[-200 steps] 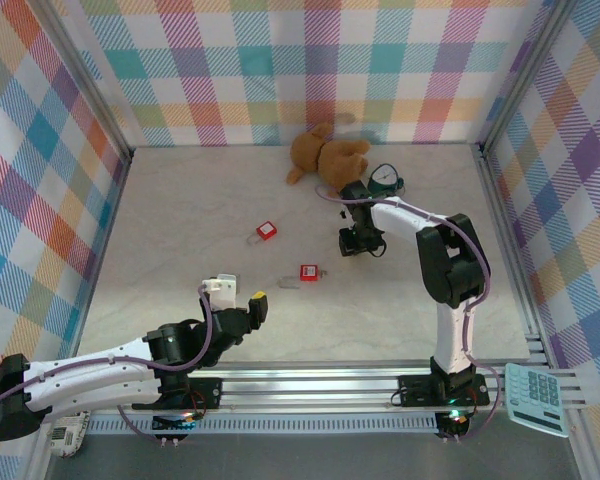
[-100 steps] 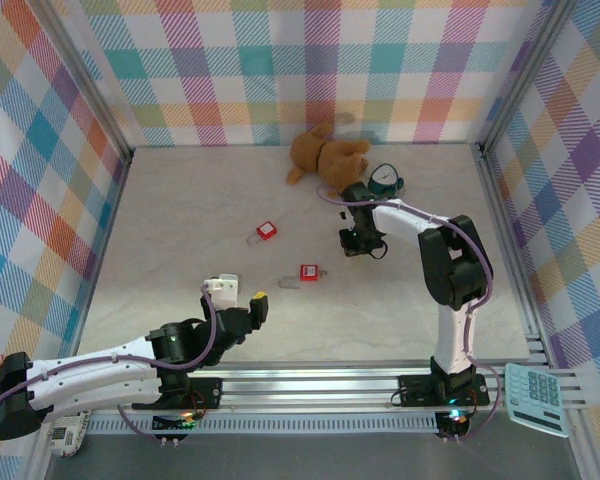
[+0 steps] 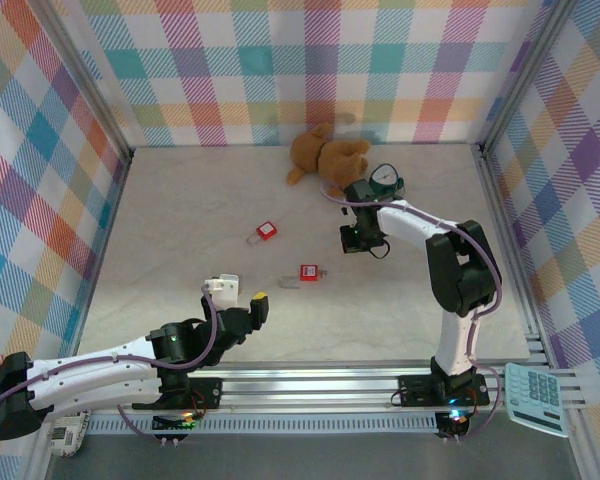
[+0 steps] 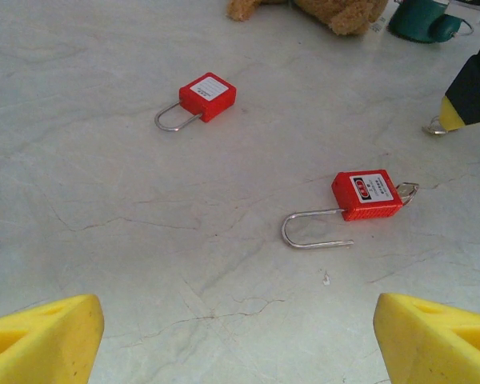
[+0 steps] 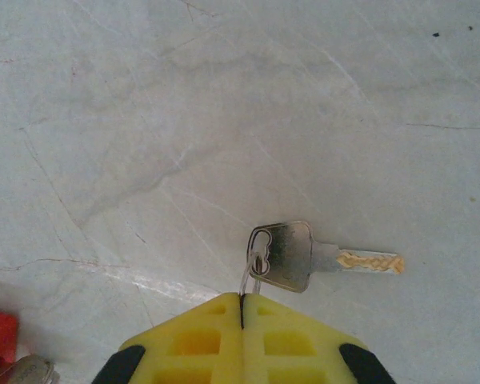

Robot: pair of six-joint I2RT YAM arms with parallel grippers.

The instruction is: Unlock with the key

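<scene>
The key [image 5: 284,254] is small and silvery, with a thin wire ring through its head, and its blade points right just above the tabletop. My right gripper [image 5: 242,300] is shut on that ring, its yellow fingertips pressed together; from above it [image 3: 361,240] sits right of centre. A red padlock [image 4: 368,194] lies nearby with one end of its shackle free and a small metal piece [image 4: 408,190] at its side. A second red padlock [image 4: 208,96] lies farther left. My left gripper [image 4: 240,344] hovers open near the front, well short of both padlocks.
A brown teddy bear [image 3: 325,155] and a teal object [image 3: 384,180] lie at the back, just behind the right arm. Plaid walls close in the marbled table [image 3: 180,220]. A calculator [image 3: 536,398] rests outside the front right corner.
My right gripper has closed its fingers on the key's ring and shifted slightly towards the back. The left arm and both padlocks have stayed put.
</scene>
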